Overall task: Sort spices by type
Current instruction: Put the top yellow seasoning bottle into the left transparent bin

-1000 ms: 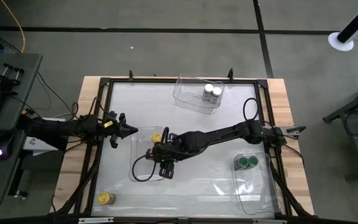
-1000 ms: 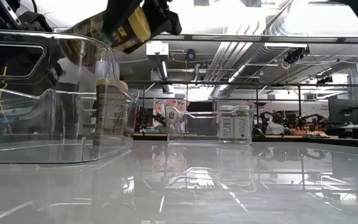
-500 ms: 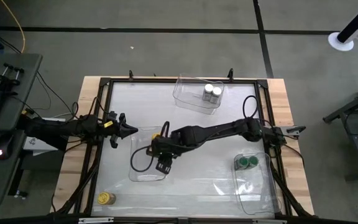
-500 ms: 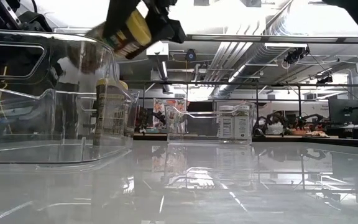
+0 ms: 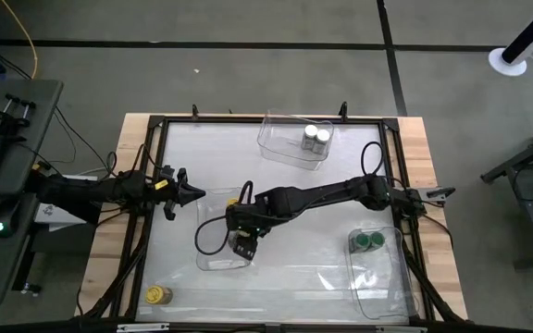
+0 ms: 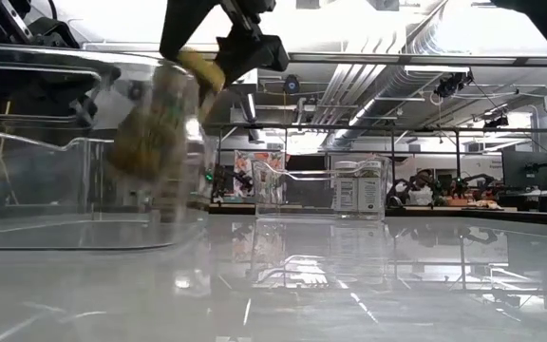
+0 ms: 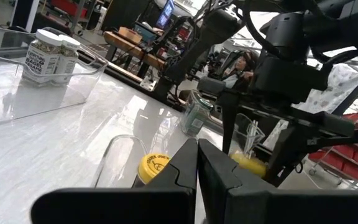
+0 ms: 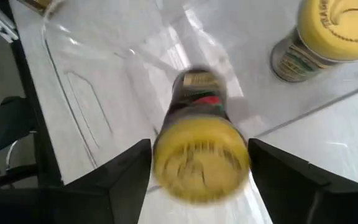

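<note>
One yellow-lidded spice jar (image 8: 201, 140), blurred, tilts between spread jaws.

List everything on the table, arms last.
Table: one, pale top, wood edge.
Bins: three, clear: far bin, middle bin, right bin.
White-lid jars: two, in the far bin.
Green-lid jars: two, in the right bin.
Standing yellow-lid jar: one, in the middle bin.
Tilted yellow-lid jar: one, just below the right end effector, at the middle bin.
Loose yellow-lid jar: one, near-left corner.
Left end effector: dark, shut, left edge.
Right end effector: dark, open, over the middle bin.
</note>
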Motion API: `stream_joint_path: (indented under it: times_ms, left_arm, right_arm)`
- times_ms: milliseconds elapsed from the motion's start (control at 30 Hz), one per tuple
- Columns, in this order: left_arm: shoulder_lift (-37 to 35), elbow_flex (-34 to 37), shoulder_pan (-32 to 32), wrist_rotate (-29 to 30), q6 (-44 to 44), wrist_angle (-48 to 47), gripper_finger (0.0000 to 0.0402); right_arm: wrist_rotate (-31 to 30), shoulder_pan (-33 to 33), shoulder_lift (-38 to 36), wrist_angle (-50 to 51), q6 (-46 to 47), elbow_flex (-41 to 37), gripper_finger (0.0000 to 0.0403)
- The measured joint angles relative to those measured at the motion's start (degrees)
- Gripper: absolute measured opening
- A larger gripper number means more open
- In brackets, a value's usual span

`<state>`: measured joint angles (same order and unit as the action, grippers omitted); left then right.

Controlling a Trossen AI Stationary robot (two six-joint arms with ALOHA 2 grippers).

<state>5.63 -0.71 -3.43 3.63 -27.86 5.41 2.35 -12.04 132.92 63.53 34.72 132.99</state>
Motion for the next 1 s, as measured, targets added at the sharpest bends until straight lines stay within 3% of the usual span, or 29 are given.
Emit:
stream_joint_path:
  times_ms: [433, 733, 867, 1000]
  left_arm:
    - [0.00, 0.00, 0.01, -0.01, 0.00, -0.02, 0.0001]
    - [-0.01, 0.00, 0.01, 0.00, 0.00, -0.01, 0.0001]
    - [0.00, 0.00, 0.01, 0.01, 0.00, -0.02, 0.0001]
    - [0.00, 0.00, 0.01, 0.01, -0.01, 0.19, 0.0001]
  right_arm:
    - [0.72, 0.34, -0.01, -3.56, -0.18, 0.00, 0.0248]
    - [0.72, 0.08, -0.02, -16.57, -2.88, 0.00, 0.0249]
    - [1.32, -1.28, 0.67, -24.52, -8.21, 0.00, 0.0249]
    - [1.05, -3.81, 2.33, -30.47, -11.37, 0.02, 0.0213]
